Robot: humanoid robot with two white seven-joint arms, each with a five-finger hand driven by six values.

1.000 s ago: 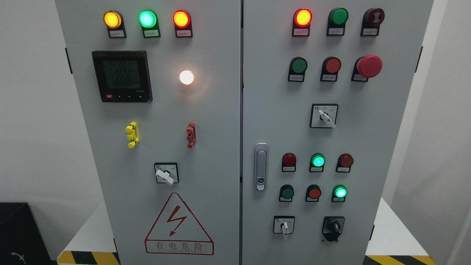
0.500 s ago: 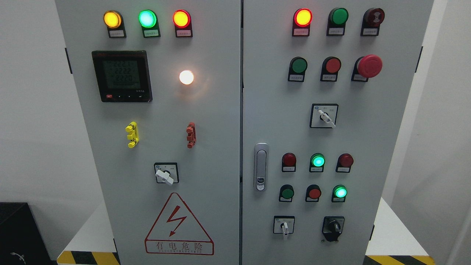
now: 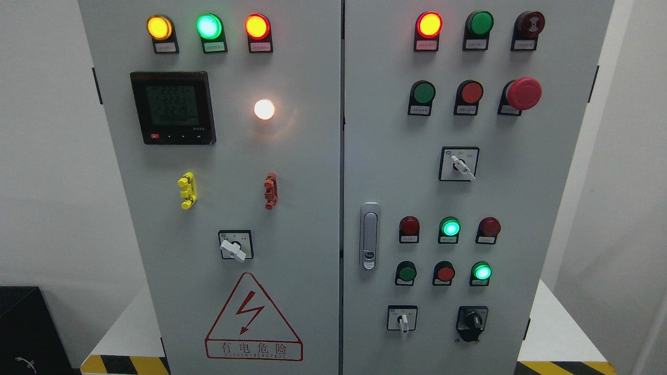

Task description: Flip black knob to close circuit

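The black knob [image 3: 472, 323] sits on a black plate at the lower right of the grey electrical cabinet's right door [image 3: 526, 219]. Its handle points roughly upward with a slight tilt. Neither of my hands nor arms shows in the head view.
A white-handled selector [image 3: 402, 320] is left of the black knob, another [image 3: 460, 164] higher up and one [image 3: 234, 247] on the left door. Lit lamps, push buttons, a red emergency button [image 3: 523, 94], a meter [image 3: 173, 108] and a door latch [image 3: 369, 236] cover the panel.
The meter's digits have changed slightly. Nothing else has moved.
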